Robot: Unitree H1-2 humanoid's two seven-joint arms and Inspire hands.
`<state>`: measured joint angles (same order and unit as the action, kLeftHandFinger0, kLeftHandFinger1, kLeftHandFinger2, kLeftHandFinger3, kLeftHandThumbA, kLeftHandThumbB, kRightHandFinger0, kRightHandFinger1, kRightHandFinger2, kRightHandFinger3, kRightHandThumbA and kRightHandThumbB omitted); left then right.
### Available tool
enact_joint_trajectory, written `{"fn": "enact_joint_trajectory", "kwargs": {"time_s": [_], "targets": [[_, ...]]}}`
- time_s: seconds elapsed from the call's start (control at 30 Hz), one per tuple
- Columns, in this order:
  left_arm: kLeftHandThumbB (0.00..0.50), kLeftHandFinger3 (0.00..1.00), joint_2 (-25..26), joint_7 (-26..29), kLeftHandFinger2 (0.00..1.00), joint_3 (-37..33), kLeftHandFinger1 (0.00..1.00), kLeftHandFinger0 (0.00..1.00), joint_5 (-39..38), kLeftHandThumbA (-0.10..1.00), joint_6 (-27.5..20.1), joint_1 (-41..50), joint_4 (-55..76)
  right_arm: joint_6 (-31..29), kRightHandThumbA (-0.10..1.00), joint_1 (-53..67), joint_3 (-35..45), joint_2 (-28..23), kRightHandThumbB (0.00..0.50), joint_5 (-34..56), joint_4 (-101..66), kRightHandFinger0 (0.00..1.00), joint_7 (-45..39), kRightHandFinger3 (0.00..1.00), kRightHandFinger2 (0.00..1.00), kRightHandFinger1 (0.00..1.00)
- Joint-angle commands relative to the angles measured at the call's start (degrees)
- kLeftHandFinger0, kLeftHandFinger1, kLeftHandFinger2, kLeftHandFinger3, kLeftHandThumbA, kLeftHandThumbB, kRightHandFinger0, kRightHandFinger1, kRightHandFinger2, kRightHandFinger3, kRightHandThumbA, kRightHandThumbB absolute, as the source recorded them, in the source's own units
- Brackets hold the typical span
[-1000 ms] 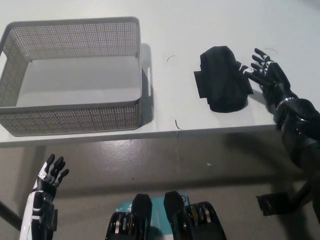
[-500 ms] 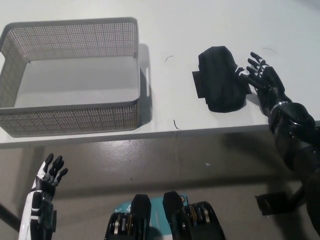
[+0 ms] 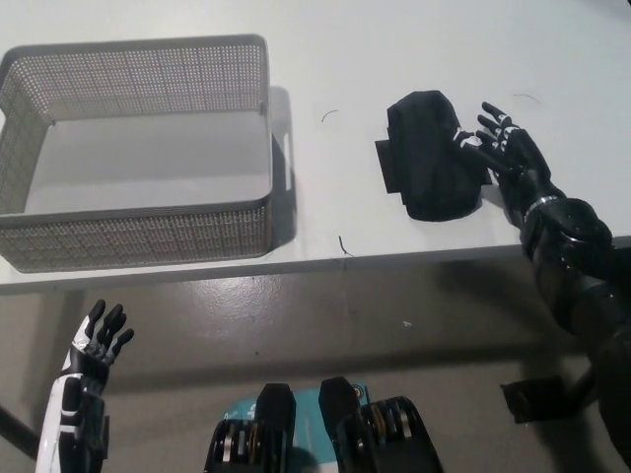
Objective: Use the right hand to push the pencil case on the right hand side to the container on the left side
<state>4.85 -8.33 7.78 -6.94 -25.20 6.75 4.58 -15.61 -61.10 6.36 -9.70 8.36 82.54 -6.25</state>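
A black pencil case (image 3: 429,156) lies on the white table (image 3: 355,69), right of the middle. My black right hand (image 3: 505,150) is open, fingers spread, and presses against the case's right side. The grey mesh container (image 3: 138,148) stands at the left of the table, with nothing inside it. A strip of bare table separates the case from the container's right wall. My white left hand (image 3: 91,363) hangs open below the table edge at the lower left, away from everything.
The table's front edge (image 3: 296,261) runs across the middle of the picture, close below the case. Two small dark thread-like marks (image 3: 329,114) lie on the table between container and case. Grey floor (image 3: 296,315) shows below.
My right hand has slid left against the pencil case, and the case has stayed in place on the table. The left hand has stayed low at the lower left.
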Motion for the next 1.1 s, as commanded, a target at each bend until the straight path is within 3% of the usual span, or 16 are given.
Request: {"fn": "enact_joint_trajectory", "kwargs": {"time_s": [0.0,0.13,0.23,0.47,0.53,0.7,1.07], "targets": [[0.37,1.0,0.4,-1.1,1.0,0.0,1.0,1.0,-0.9,1.0,-1.7,-0.1,2.2,0.9,1.0,-3.6,-1.6,2.3,0.337,-1.7,0.1,1.0,-0.9,1.0,1.0,1.0],[0.364,1.0,0.6,-1.4,1.0,0.1,1.0,1.0,-1.1,1.0,-1.7,-0.2,2.1,2.9,1.0,-4.8,-2.7,3.5,0.381,-2.4,0.2,1.0,-0.4,1.0,1.0,1.0],[0.359,1.0,0.8,-1.4,1.0,0.0,1.0,1.0,-1.1,1.0,-1.7,-0.4,2.2,2.6,1.0,-5.3,-3.1,4.1,0.387,-2.5,0.2,1.0,-0.7,1.0,1.0,1.0],[0.362,1.0,0.7,-1.8,1.0,0.4,1.0,1.0,-1.2,1.0,-1.7,-1.3,2.1,2.6,1.0,-6.4,-3.7,6.3,0.379,-3.3,0.2,1.0,-1.4,1.0,1.0,1.0],[0.362,1.0,0.9,-1.9,1.0,0.5,1.0,1.0,-1.0,1.0,-1.7,-1.2,2.2,2.5,1.0,-6.5,-4.7,6.9,0.341,-4.3,0.2,1.0,-1.1,1.0,1.0,1.0],[0.362,1.0,1.1,-2.3,1.0,0.8,1.0,1.0,-1.4,1.0,-1.7,-1.5,2.1,3.1,1.0,-6.6,-4.8,8.2,0.355,-3.8,0.2,1.0,-0.7,1.0,1.0,1.0],[0.361,1.0,1.3,-2.1,1.0,0.8,1.0,1.0,-1.2,1.0,-1.7,-2.0,2.3,1.4,1.0,-6.3,-2.2,11.2,0.306,-1.4,-0.1,1.0,-1.4,1.0,1.0,1.0]]}}
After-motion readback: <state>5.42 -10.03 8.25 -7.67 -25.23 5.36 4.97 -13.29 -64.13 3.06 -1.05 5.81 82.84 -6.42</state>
